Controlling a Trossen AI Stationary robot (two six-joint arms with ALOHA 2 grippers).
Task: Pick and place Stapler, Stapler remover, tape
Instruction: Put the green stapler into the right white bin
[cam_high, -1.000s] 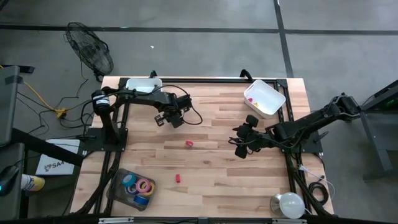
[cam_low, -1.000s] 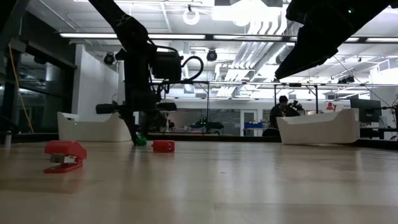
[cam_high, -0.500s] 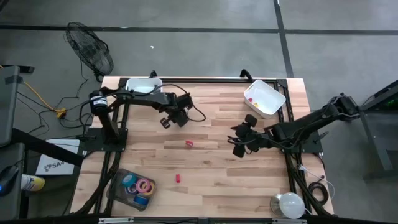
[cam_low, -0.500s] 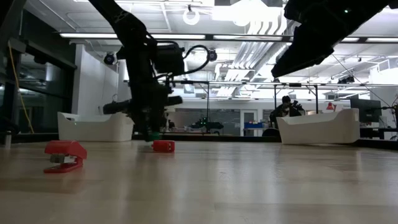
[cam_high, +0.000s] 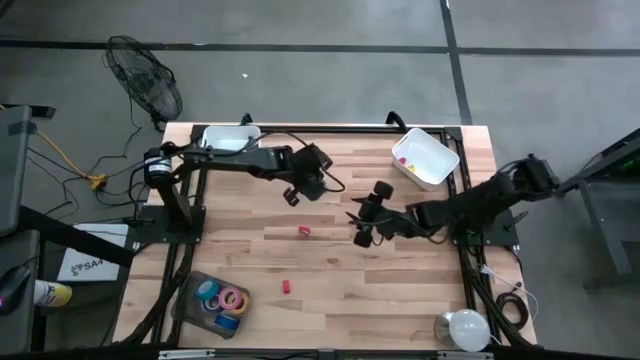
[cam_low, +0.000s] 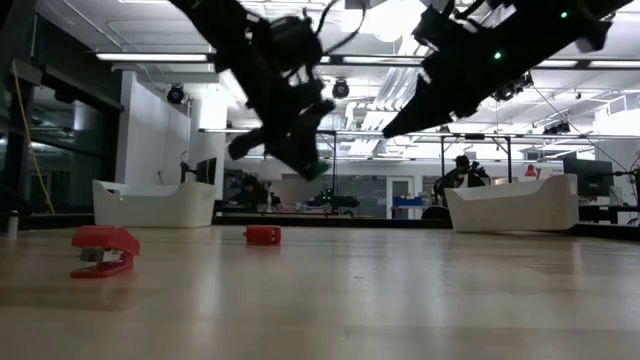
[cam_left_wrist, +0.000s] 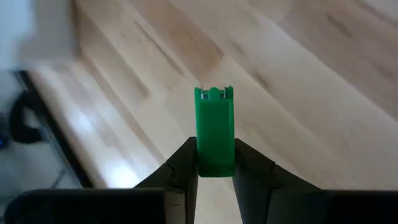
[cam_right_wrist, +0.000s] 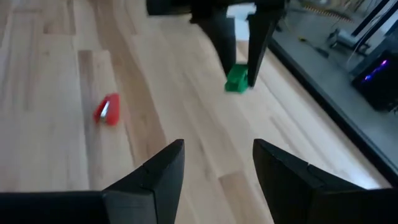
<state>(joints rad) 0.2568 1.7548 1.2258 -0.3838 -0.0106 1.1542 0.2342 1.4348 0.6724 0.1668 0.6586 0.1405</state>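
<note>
My left gripper (cam_high: 295, 195) is shut on a small green stapler (cam_left_wrist: 214, 127) above the table's middle, and also shows in the low view (cam_low: 317, 168). My right gripper (cam_high: 359, 228) is open and empty just right of it, its fingers (cam_right_wrist: 163, 163) facing the green stapler (cam_right_wrist: 236, 79). A red stapler (cam_high: 304, 231) lies flat on the table between the two arms. A second small red piece (cam_high: 285, 287) lies nearer the front edge. Coloured tape rolls (cam_high: 222, 299) lie in a clear container at the front left. My left gripper pinches the green stapler between its two fingers by its two long sides at the near end (cam_left_wrist: 200, 163). The stapler sticks out forward past the fingertips, along the fingers. The fingers slant downward, and the stapler is lifted clear of the table, tilted.
A white bin (cam_high: 425, 158) stands at the far right and another (cam_high: 230, 135) at the far left. The clear container (cam_high: 193, 292) sits at the front left corner. Bare wood lies between the red stapler and the right bin. A person sits in the room behind (cam_low: 455, 180).
My left gripper has lifted the green stapler off the table, carried it up and toward the table's right edge, and tipped as it went. My right gripper has moved toward the table's left, closer to the red stapler. Both red pieces have stayed in place.
</note>
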